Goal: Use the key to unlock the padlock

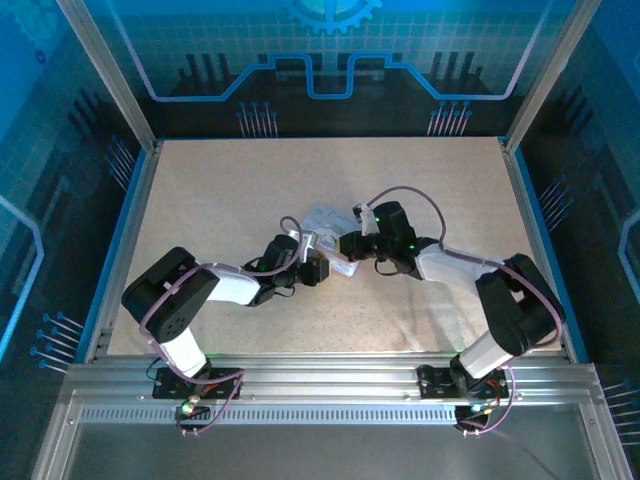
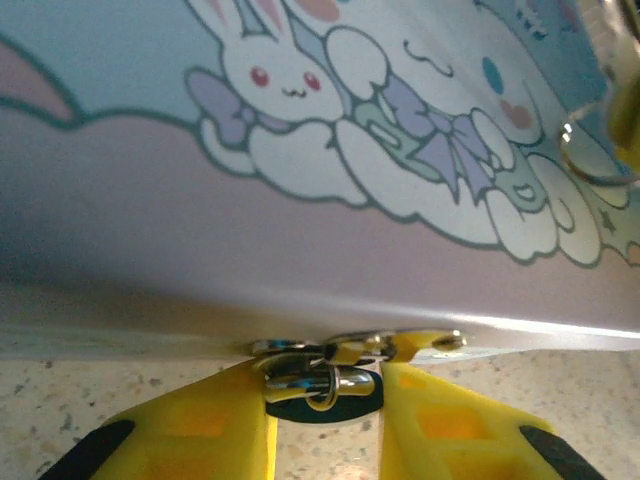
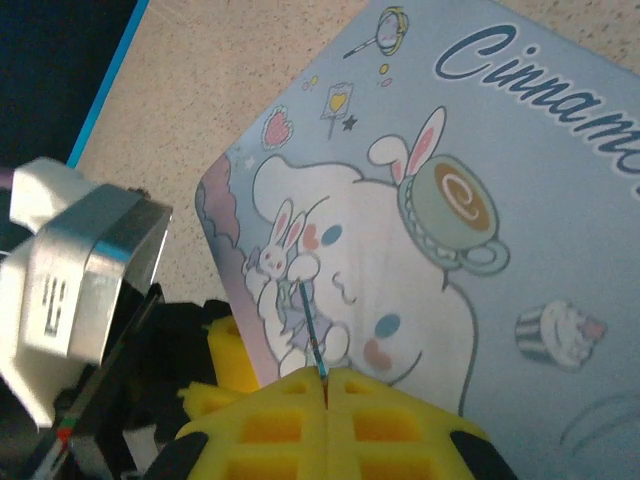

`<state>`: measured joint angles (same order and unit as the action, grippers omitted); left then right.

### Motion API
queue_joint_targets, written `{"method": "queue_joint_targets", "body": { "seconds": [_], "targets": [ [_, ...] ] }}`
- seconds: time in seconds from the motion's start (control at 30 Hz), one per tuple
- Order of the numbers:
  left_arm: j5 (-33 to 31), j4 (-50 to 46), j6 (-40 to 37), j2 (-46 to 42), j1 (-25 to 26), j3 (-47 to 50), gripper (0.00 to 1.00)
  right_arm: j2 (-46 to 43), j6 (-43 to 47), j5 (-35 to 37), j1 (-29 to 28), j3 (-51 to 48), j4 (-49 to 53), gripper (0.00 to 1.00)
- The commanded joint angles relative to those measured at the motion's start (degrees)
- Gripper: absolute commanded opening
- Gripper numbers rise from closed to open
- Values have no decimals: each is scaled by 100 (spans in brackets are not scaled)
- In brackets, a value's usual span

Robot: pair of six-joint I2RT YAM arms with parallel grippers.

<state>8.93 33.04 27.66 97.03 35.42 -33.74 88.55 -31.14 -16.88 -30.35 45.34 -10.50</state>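
Observation:
The padlock is tiny and silvery with a dark bluish end, and it hangs at the lower edge of the lavender cartoon tin. My left gripper has its yellow fingers on both sides of the lock, and it is still closing on it. My right gripper is shut on the key, whose thin blade sticks out edge-on over the tin's printed lid. From above, both grippers meet at the tin, the left gripper from the left and the right gripper from the right.
The tin lies mid-table on the speckled tabletop. The left arm's silver wrist block and one of its yellow fingers sit close to the left of my right gripper. Blue rails and a metal frame border the table.

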Motion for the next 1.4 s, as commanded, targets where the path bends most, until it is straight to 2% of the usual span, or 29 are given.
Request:
{"method": "queue_joint_targets", "body": {
  "seconds": [0.0,0.27,0.53,0.77,1.13,1.37],
  "targets": [
    [220,-479,465,-361,29,-268,26,-555,304,304,-97,-274,167,4],
    [565,-1204,1279,-646,31,-516,17,-1949,637,942,-456,-1299,310,4],
    [982,-1375,1821,-777,31,-706,16,-2787,797,1278,-928,-2098,80,4],
    [1099,-1520,2272,-939,27,-750,16,-2668,1148,1604,-1313,-2422,-259,5],
    [1234,-1185,2841,-895,27,-687,17,-2020,1517,1732,-1443,-2066,-303,5],
    [1213,-1036,3000,-841,65,-617,16,-1851,1525,1854,-1445,-2078,-665,5]
  ]
}}
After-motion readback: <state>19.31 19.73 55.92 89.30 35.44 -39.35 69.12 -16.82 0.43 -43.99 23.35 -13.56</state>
